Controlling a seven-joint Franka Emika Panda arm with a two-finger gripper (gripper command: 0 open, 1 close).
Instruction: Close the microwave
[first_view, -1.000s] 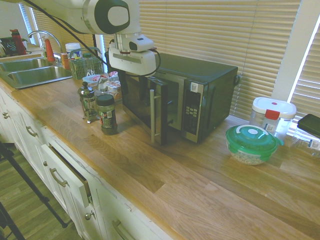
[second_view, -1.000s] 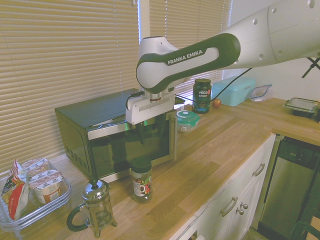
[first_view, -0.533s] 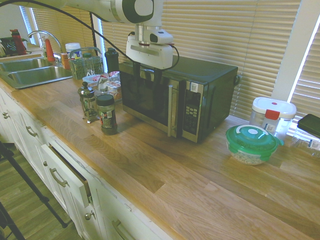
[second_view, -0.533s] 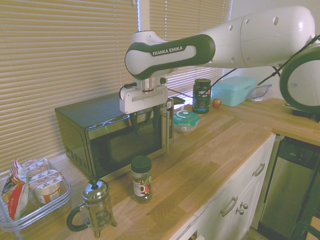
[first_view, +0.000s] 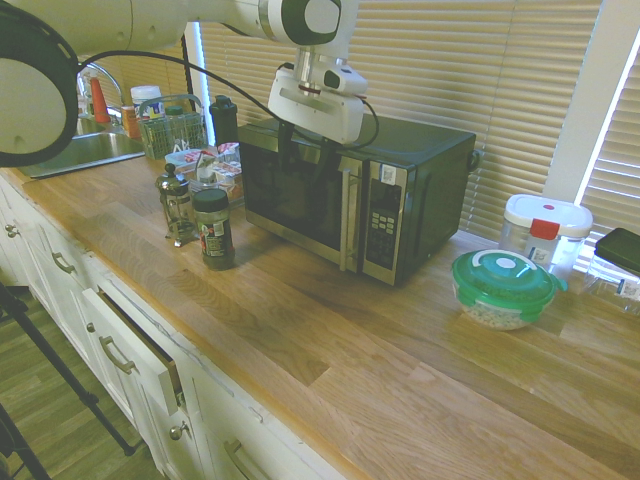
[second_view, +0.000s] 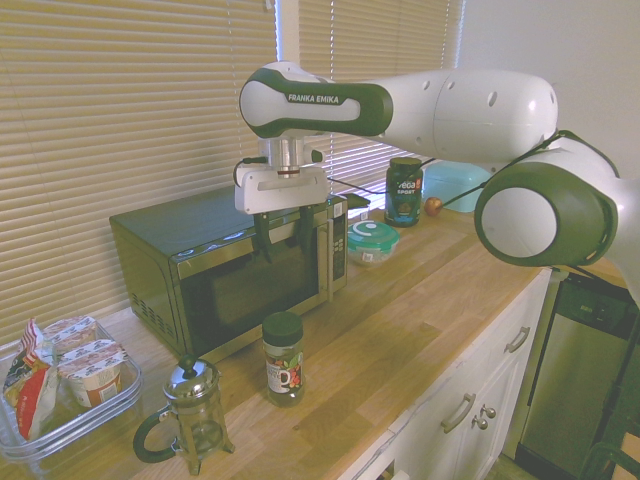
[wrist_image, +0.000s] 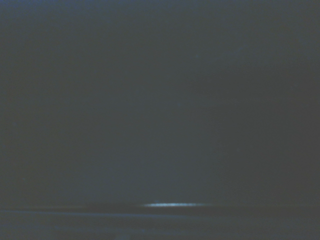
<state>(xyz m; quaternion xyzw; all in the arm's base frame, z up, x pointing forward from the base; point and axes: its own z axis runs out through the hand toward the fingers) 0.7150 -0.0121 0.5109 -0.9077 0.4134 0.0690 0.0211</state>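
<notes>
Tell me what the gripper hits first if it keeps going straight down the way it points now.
Most likely the wooden countertop just in front of the microwave. The gripper points downward, fingers spread, right against the dark glass door, so it would probably slide down the glass; depth is hard to judge.

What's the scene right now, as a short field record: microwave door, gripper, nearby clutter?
microwave door: looks shut, flush with the microwave front in both exterior views
gripper: gripper open, fingers down in front of the door's upper part; contact unclear
in front: spice jar and French press on the counter, apart from the door
beside panel: green-lidded bowl
wrist view: dark, nothing readable
</notes>
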